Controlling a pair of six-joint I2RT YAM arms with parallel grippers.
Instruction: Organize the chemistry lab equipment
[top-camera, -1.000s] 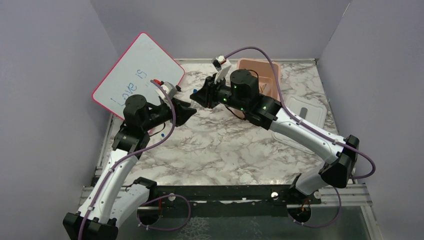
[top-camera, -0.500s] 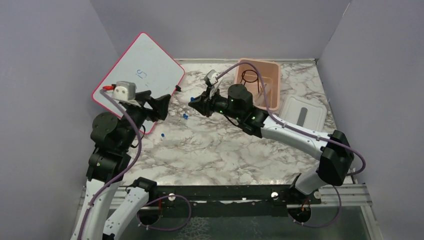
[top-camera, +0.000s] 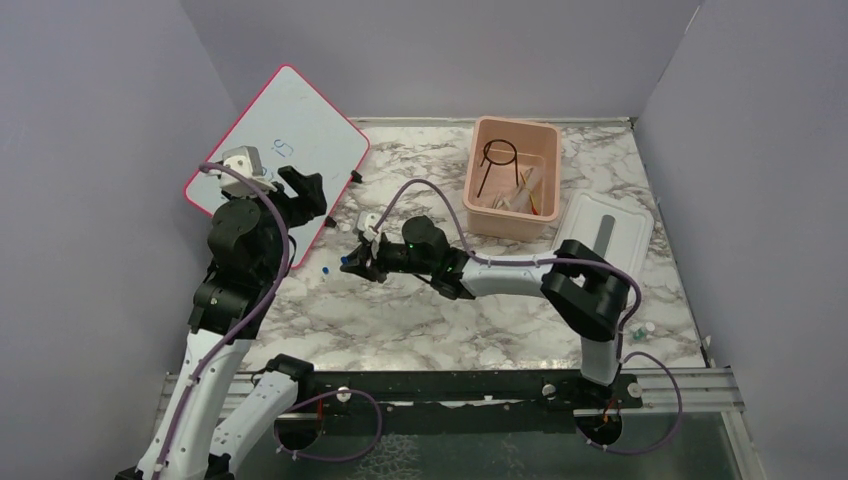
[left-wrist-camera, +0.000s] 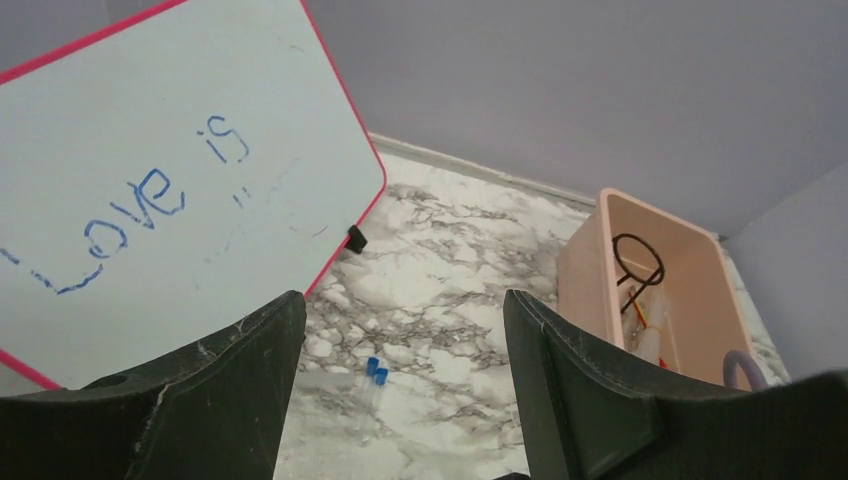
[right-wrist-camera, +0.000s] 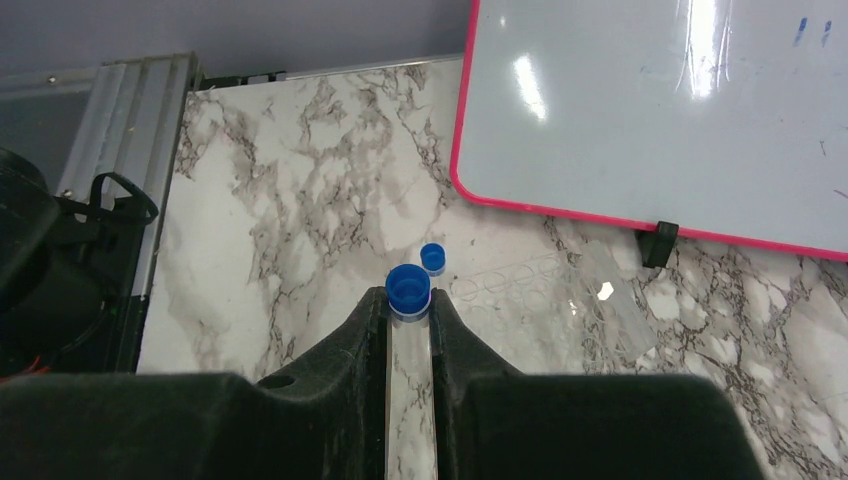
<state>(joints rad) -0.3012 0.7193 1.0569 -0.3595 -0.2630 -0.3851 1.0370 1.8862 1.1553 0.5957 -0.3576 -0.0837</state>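
Tabletop (top-camera: 450, 320) in grey-veined marble pattern carries everything we see. At its far left a pink-rimmed whiteboard (top-camera: 290, 140) leans tilted against the side wall, and from the left wrist we read "Love is" on it in blue marker.

The left arm stands raised in front of that board. We find the left gripper (top-camera: 310, 195) spread wide with nothing between its fingers, and its wrist view looks out through the gap across the table.

The right arm reaches low across the table toward the left. The right gripper (top-camera: 355, 262) sits near the whiteboard's lower corner.

At the far side, right of centre, we see a pink tub (top-camera: 472, 190). Its white lid (top-camera: 630, 225) lies flat just beside it on the right. A black wire ring stand (top-camera: 498, 155) stands upright inside the tub. Next to it in the tub lie some thin rods (top-camera: 525, 195), red and yellow among them.

Smallest are the vials. The right gripper's fingers are drawn narrow on a blue-capped vial (right-wrist-camera: 408, 288), its clear body running back between them. It is lifted off the marble. A second blue cap (right-wrist-camera: 432, 257) lies on the table just beyond it.
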